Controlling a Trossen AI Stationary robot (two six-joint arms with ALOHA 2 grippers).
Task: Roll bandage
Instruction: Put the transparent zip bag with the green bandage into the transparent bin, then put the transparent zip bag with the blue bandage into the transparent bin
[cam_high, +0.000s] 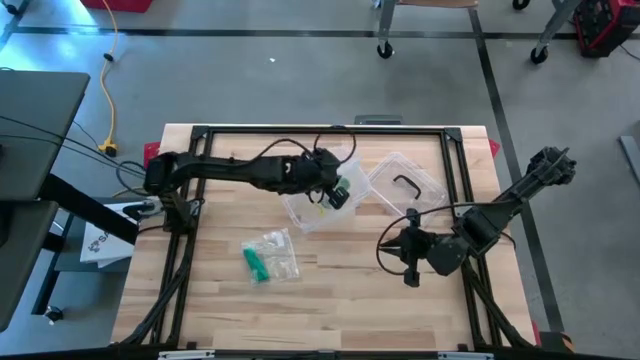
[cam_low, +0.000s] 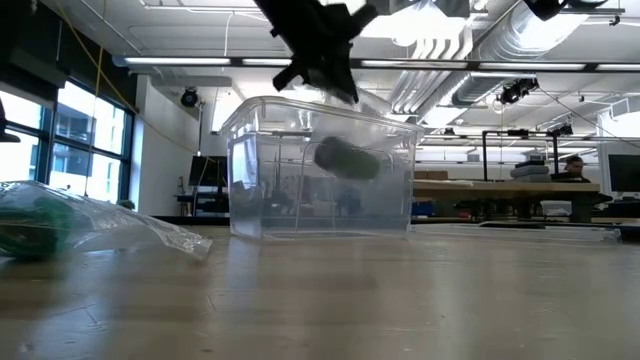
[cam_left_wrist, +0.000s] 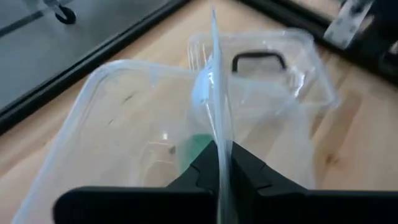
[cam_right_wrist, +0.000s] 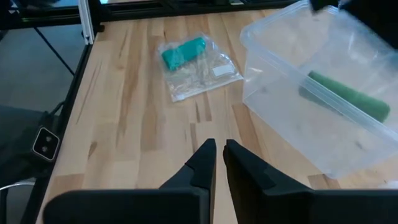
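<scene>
Pale wooden worktop (cam_high: 330, 300) holds a clear tub (cam_high: 318, 205), where the left gripper (cam_high: 336, 190) has its jaws pinched on a clear bag's edge (cam_left_wrist: 214, 93) above a green bandage roll (cam_right_wrist: 346, 94); lift slowly, while the right gripper (cam_high: 408, 262), jaws nearly together and empty, waits right.

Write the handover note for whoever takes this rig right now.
Left gripper: jaws shut on a clear plastic bag, held over the clear bin.
Right gripper: jaws shut, empty, above bare table.
Green bandage roll hangs in the bin; bin lid beside it. Another bagged green bandage lies on the table.
Done: bandage in the bin rolled.
</scene>
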